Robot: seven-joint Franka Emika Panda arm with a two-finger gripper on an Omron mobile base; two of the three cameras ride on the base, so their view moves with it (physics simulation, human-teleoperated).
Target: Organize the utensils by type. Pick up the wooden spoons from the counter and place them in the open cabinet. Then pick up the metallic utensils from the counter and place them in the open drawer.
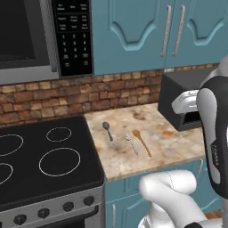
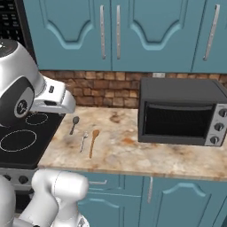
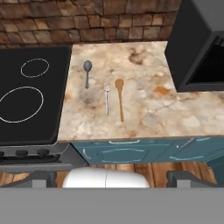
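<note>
While the gripper (image 3: 106, 175) hangs high above the counter's front edge with its jaws spread wide and nothing between them, three utensils lie side by side on the counter (image 3: 148, 109) — all well below the fingers. The dark-grey spoon (image 3: 87, 72) sits nearest the stovetop (image 3: 30, 96), bowl toward the brick backsplash (image 3: 65, 19). Just beside it lies the thin silver utensil (image 3: 106, 97), and next to that the orange-brown wooden spoon (image 3: 120, 99), close to it but apart as far as can be seen. On the far side of the spoons stands a dark toaster oven (image 2: 181, 111), well apart from them — open stone lies between. Teal upper cabinets (image 2: 111, 31) hang closed above, and a microwave (image 1: 26, 35) sits over the stovetop.
</note>
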